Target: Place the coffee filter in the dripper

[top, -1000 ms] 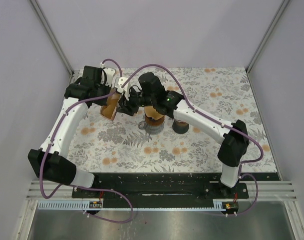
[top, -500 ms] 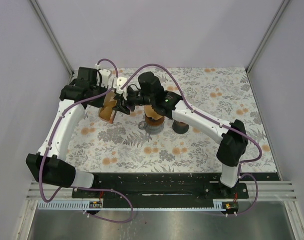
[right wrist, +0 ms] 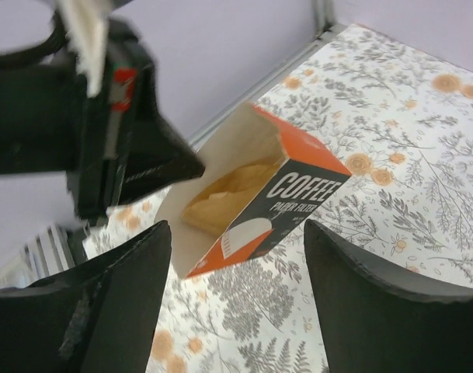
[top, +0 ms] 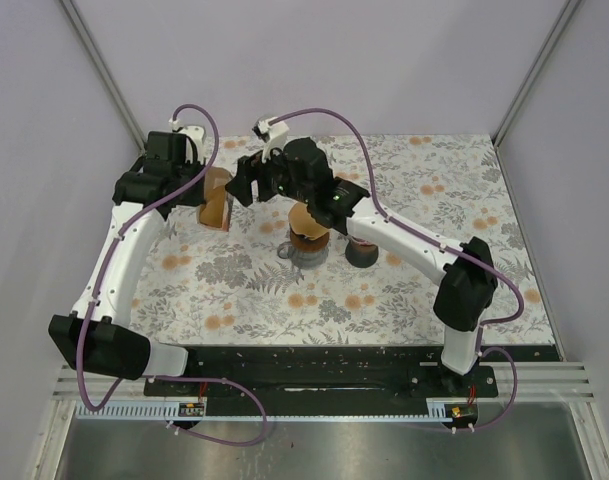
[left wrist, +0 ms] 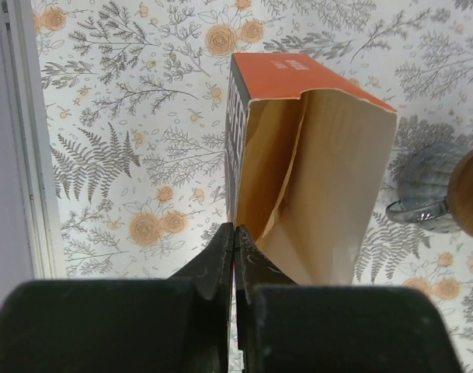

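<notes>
The box [left wrist: 314,179] is pinched by one wall in the closed left gripper [left wrist: 234,233]. Its open mouth is turned toward the right gripper [right wrist: 236,233], which is spread wide and empty, just in front. The filters [right wrist: 220,194] are seen inside; the dripper [top: 307,225] stands apart, beneath the right arm.

A brown coffee filter box [top: 217,198] is pictured gripped by the left gripper [top: 202,188] over the floral table [top: 434,190], with the right gripper [top: 240,186] positioned just beside it and the dripper [top: 308,230] set nearby.
</notes>
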You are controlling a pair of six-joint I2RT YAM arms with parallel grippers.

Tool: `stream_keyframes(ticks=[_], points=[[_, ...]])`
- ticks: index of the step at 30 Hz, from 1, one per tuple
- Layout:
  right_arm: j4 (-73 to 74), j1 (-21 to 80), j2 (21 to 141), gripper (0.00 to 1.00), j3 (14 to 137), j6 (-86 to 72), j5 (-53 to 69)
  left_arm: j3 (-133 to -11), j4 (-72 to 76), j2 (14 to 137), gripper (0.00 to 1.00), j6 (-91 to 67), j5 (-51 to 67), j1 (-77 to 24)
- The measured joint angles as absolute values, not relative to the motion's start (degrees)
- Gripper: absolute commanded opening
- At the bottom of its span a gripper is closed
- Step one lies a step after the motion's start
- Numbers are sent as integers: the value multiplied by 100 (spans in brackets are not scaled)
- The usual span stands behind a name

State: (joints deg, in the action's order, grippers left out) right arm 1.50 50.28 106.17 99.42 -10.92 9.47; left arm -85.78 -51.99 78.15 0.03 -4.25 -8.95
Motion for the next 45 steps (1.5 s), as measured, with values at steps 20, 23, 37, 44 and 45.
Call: stream_keyframes(ticks=[20, 23, 37, 44, 45], points=[[1437, 5168, 12088, 52, 11640, -2408, -550, -8578, -4945, 7802, 0, -526, -364, -895], [1527, 5199, 12219, 38, 11797, -2399, -548, -8578, -4941, 7804, 0, -543, -340, -906], [1328, 5264, 12241, 0, 11601, -2018, -1057, -8370, -4694, 7808, 0, -257, -552, -961], [1184, 5299, 12230, 0, 11476, -1990, -1114, -8357, -4711, 7835, 38, 71, -587, -1315], [1194, 5297, 12230, 0, 11467, -1979, -1133, -8390, -4711, 7852, 41, 123, -602, -1387]])
